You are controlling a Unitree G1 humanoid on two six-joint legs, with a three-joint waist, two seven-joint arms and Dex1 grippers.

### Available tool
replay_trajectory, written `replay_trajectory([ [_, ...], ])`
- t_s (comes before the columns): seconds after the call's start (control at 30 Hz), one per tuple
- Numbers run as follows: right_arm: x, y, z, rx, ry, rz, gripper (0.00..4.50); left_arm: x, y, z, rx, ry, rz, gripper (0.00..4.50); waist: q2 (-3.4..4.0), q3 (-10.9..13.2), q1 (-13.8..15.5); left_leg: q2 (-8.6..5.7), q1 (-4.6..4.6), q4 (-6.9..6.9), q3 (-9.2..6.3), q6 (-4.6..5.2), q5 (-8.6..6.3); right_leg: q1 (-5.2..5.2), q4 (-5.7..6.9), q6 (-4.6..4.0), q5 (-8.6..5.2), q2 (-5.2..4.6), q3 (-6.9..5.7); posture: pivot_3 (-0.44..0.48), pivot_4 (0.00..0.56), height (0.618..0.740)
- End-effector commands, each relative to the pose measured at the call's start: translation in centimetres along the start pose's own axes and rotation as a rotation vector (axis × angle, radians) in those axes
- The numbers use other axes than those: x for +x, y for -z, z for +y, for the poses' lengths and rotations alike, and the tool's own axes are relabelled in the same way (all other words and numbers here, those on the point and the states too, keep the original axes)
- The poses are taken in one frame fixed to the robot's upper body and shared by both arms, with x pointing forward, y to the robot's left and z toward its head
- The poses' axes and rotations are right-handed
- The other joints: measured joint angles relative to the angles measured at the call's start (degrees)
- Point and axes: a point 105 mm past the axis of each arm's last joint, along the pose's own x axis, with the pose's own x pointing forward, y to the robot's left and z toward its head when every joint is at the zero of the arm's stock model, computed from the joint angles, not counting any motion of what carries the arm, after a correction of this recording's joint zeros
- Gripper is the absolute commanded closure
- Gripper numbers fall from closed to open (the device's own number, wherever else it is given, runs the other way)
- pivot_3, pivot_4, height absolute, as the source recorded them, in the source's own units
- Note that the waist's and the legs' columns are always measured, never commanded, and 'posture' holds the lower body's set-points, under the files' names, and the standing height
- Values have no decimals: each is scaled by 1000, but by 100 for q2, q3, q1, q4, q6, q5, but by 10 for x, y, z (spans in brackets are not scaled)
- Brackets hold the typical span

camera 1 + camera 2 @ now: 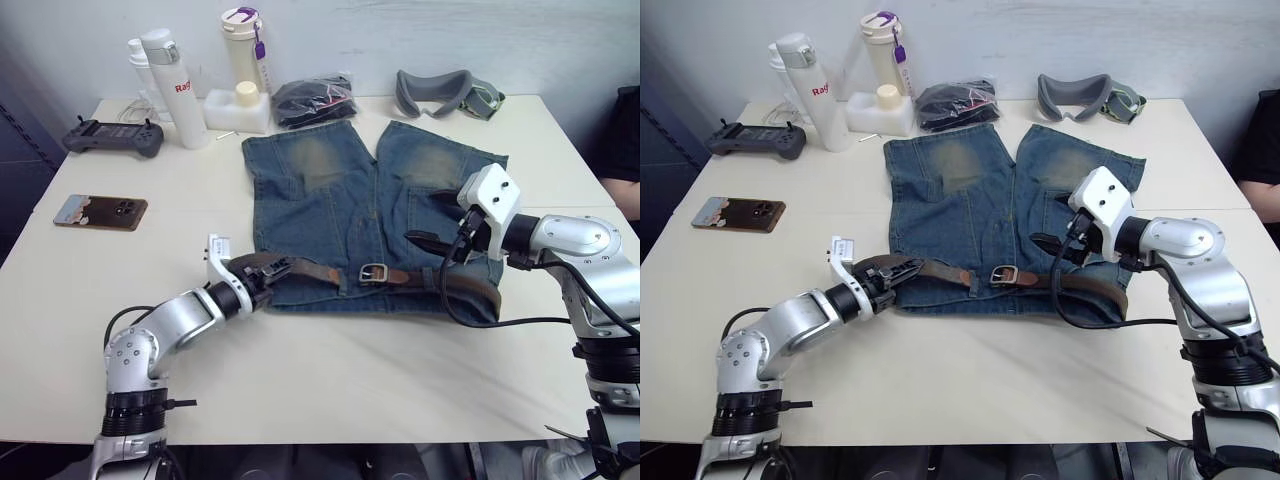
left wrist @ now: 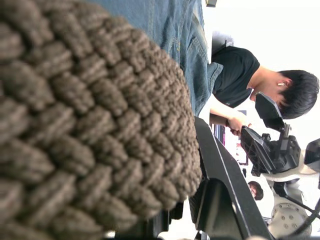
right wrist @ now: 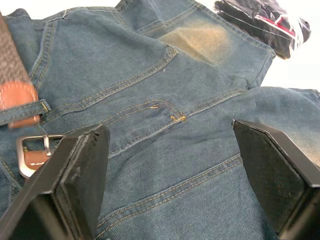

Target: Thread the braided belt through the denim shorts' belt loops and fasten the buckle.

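Observation:
The denim shorts lie flat on the white table, waistband toward me. The braided belt runs along that waistband, and the buckle rests near its middle. In the right wrist view a belt loop crosses the belt's brown leather end beside the buckle. My left gripper is at the waistband's left end, shut on the braided belt. My right gripper hovers open over the shorts' right half, with only denim between its fingers.
Along the table's back stand three bottles, a white container, a black bundled cloth and a grey headset. A controller and a phone lie at the left. A person sits beyond the table's right side.

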Motion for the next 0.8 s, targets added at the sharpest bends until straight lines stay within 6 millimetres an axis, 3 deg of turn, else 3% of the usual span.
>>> replay_trajectory([
  [0.03,-2,-10,5,-46,-4,-14,339,3,14,-2,22,8,24,4500,0,0,6,1,0,0,7,2,-1,-1,-2,0,0,0,1,0,150,740],
  [0.3,-1,-9,9,-68,-25,15,339,9,28,17,63,-77,62,4500,0,0,13,-1,-1,11,38,23,-16,1,-16,24,13,0,26,0,150,740],
  [0.43,1,-13,24,-144,-92,-3,339,29,35,15,55,-62,86,4500,1,0,35,-2,0,17,46,31,-23,2,-19,30,16,-1,34,0,150,740],
  [0.57,4,-12,49,-397,-193,12,339,39,37,15,47,-70,91,4500,1,0,36,-4,-6,24,48,33,-27,4,-30,43,23,0,34,0,150,740],
  [0.8,12,-1,61,-785,-172,-8,339,32,39,35,86,-144,130,4500,1,-1,26,-6,2,28,53,36,-28,24,-54,61,35,1,37,0,150,740],
])
